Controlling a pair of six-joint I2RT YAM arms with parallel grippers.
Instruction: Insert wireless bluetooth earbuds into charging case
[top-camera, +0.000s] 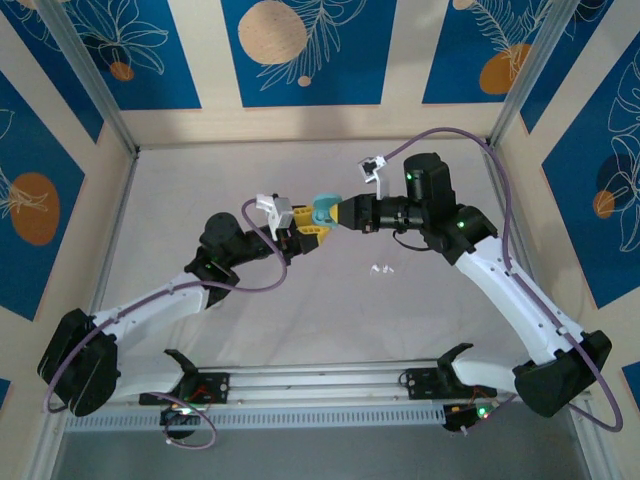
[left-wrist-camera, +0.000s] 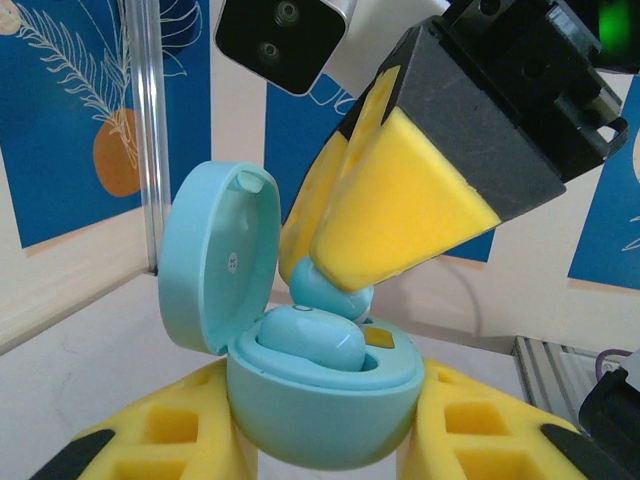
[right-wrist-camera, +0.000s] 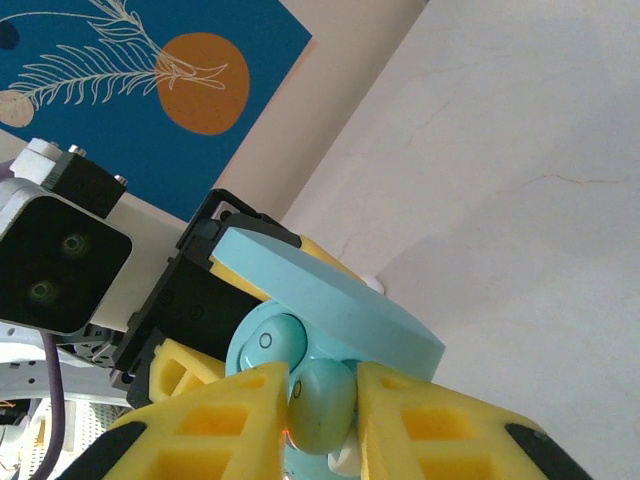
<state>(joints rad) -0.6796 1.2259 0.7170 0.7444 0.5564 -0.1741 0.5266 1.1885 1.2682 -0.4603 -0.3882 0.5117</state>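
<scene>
An open teal charging case (top-camera: 322, 210) is held above the table between my two grippers. My left gripper (left-wrist-camera: 325, 432) is shut on the case's round base (left-wrist-camera: 325, 400), and the lid (left-wrist-camera: 215, 255) stands open toward the back. One teal earbud (left-wrist-camera: 310, 338) lies seated in its well. My right gripper (right-wrist-camera: 322, 405) is shut on the second teal earbud (right-wrist-camera: 325, 405), which touches the case's top just over the other well, beside the seated bud (right-wrist-camera: 270, 345). In the left wrist view the held bud (left-wrist-camera: 330, 288) peeks out under the right gripper's yellow fingers (left-wrist-camera: 400, 200).
Tiny white glints of light show on the pale tabletop (top-camera: 200, 190) in front of the right arm. Patterned blue and beige walls with metal posts (top-camera: 100, 100) close in the table at the back and sides. A metal rail (top-camera: 320, 385) runs along the near edge.
</scene>
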